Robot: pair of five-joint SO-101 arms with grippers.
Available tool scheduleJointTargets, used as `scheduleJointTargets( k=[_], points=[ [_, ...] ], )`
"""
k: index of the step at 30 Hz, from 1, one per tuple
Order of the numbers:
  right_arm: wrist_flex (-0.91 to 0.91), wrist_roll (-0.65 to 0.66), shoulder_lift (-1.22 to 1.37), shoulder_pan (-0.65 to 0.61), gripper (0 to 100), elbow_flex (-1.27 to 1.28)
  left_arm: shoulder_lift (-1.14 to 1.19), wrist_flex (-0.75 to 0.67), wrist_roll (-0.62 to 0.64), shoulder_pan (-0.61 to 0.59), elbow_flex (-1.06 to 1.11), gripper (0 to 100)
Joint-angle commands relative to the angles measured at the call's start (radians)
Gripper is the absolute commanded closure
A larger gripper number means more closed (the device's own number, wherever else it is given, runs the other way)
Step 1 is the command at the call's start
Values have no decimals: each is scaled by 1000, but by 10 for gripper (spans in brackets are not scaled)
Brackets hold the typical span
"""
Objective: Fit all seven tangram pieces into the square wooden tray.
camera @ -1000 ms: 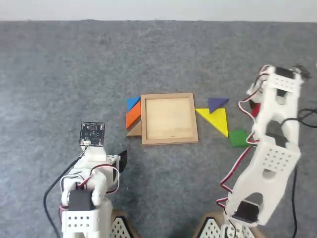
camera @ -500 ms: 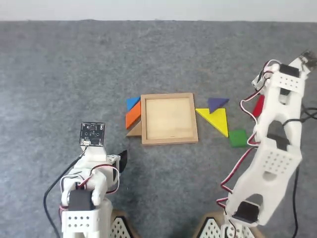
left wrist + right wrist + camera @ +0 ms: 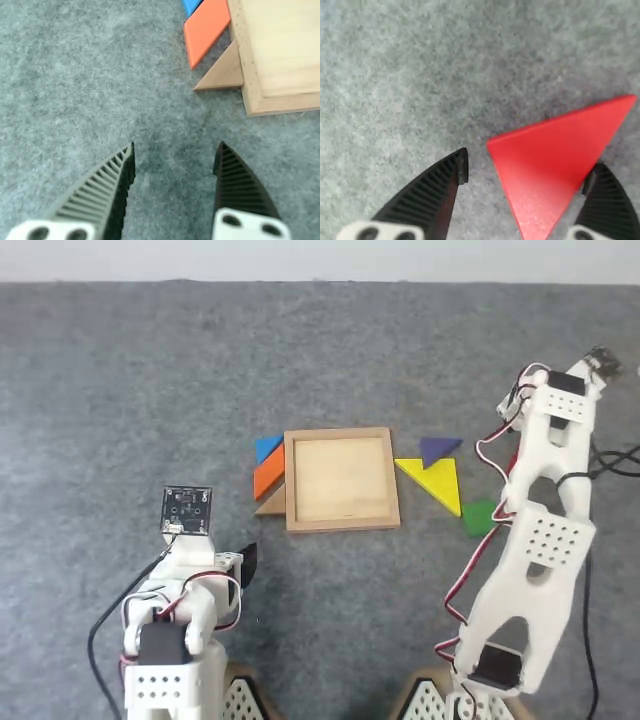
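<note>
Tray [image 3: 340,435] sits mid-frame in high view, flat on grey fuzzy worktop [image 3: 150,390], bare wood inside. Pieces seen all lie outside it on the worktop.

Left of tray, touching or just beside its left wall, stacked top to bottom in frame: blue piece [image 3: 267,447], orange piece [image 3: 269,476], tan triangle [image 3: 272,503]. The left wrist view shows the same three at the tray's corner, w/ orange against blue and tan tucked along the wall.

Right of tray: yellow triangle [image 3: 435,483], big one, just beside the right wall. Purple triangle [image 3: 438,448] is above it in frame, tips close. Green square [image 3: 478,517] is lower right of yellow, partly under the right arm [image 3: 540,540].

Right arm runs from lower right up to upper right of frame. Right tool [image 3: 529,162] is released, jaws wide, straddling the red triangle [image 3: 555,150], which lies flat on the worktop. One finger [image 3: 435,195] stands just off the triangle's corner w/ a small gap. The other is at its far edge; contact can't be told.

Left arm [image 3: 175,630] is at lower left of frame, well apart from the tray. Left tool [image 3: 176,146] is released, jaws spread, only worktop between them, w/ the tan triangle and tray corner near, beyond the tips.
</note>
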Motion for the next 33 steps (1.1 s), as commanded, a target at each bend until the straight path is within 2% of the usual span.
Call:
scheduleJointTargets(
  k=[1, 11, 17, 24, 33],
  points=[
    [21, -74, 16, 48, 649, -75, -11, 6, -8, 0, -7, 755],
    [45, -75, 51, 53, 653, -115, -11, 6, -8, 0, -7, 755],
    [39, -72, 79, 54, 810, -115, -11, 6, -8, 0, -7, 755],
    [96, -68, 81, 56, 790, -115, -11, 6, -8, 0, -7, 755],
    [200, 94, 70, 47, 809, -117, -11, 6, -8, 0, -7, 755]
  ],
)
